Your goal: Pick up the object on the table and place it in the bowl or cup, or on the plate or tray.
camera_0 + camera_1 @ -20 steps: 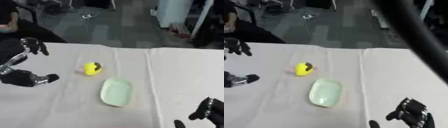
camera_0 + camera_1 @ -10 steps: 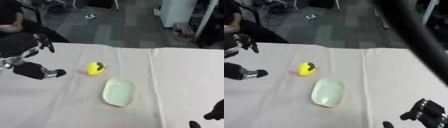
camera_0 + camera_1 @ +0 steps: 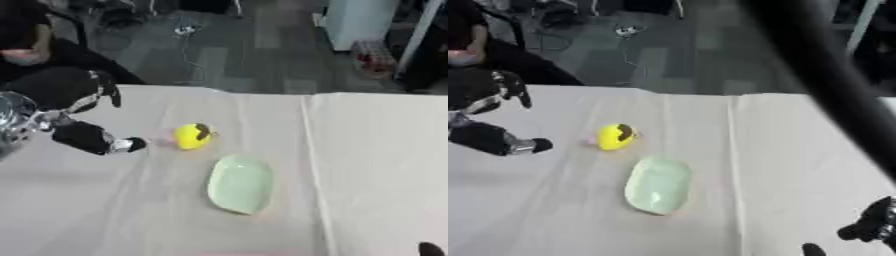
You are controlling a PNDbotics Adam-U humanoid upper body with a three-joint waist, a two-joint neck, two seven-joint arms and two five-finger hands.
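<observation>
The right eye view shows the robot's right hand point(image 3: 875, 227) at the lower right corner, dark and blurred, held in the air near the table's point(image 3: 798, 150) near edge; whether its fingers are curled or straight cannot be made out. In the left eye view only a small dark tip of that hand appears at the bottom right corner. The right eye view also has a broad dark bar point(image 3: 833, 95) crossing its upper right part, close to the camera and out of focus, which the left eye view does not show.

The left hand point(image 3: 83, 132) is seen more fully in the left eye view. It comes in from the left side, with its fingers point(image 3: 105, 90) raised and spread and its thumb point(image 3: 129, 145) reaching toward the yellow object, so the hand is apart and holds nothing. The thumb's tip lies near the object without touching it.

The yellow round object point(image 3: 192, 136), with a dark patch on its upper right side, sits on the white cloth covering the table, left of the middle. Just in front of it and slightly to the right lies a pale green rounded square plate point(image 3: 240, 184), apart from the object. The plate has nothing on it.
</observation>
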